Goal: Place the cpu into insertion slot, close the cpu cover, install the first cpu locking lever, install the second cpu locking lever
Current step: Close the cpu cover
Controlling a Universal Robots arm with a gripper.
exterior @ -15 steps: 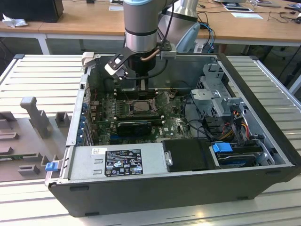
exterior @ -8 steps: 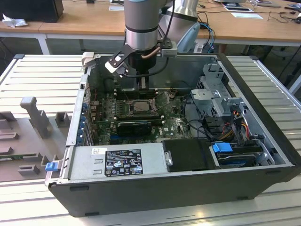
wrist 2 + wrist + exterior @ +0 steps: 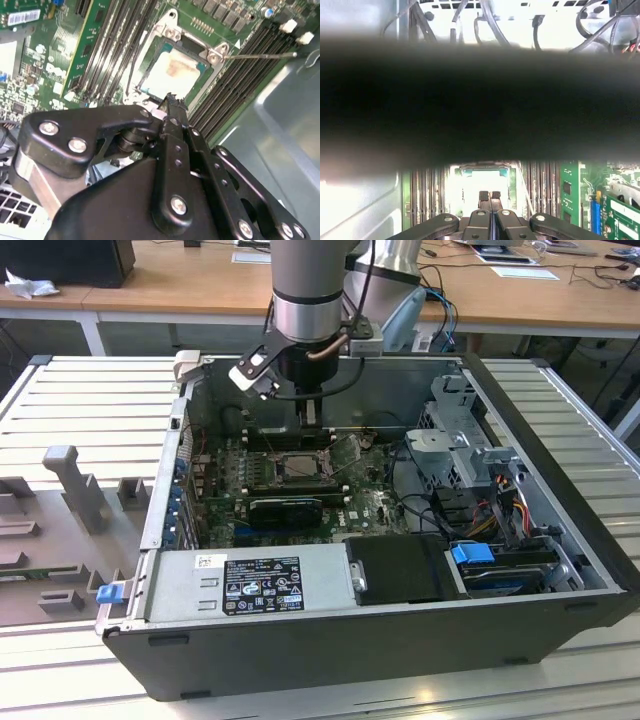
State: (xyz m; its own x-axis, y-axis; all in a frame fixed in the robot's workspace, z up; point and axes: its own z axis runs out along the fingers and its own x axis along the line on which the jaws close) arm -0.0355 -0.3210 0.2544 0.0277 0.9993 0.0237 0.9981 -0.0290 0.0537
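Observation:
The cpu point(image 3: 172, 75), a pale square chip with a brownish smudge, lies in the insertion slot point(image 3: 300, 468) on the green motherboard. To one side of it the silver cpu cover point(image 3: 165, 31) stands open, raised at an angle. One thin metal locking lever point(image 3: 260, 55) juts out sideways from a corner of the socket over the memory slots. A darker wire lever point(image 3: 131, 75) runs along the opposite side. My gripper point(image 3: 172, 100) is shut with nothing between its fingers, its tips at the socket's edge. In the exterior view, the gripper point(image 3: 313, 420) hangs just behind the socket. The gripper point(image 3: 490, 195) points toward the bright socket.
Long black memory slots point(image 3: 110, 45) flank the socket on both sides. The grey case wall point(image 3: 280, 125) stands close behind the gripper. A power supply point(image 3: 250, 585) lines the front of the case and a drive cage point(image 3: 460, 440) with cables fills the exterior view's right.

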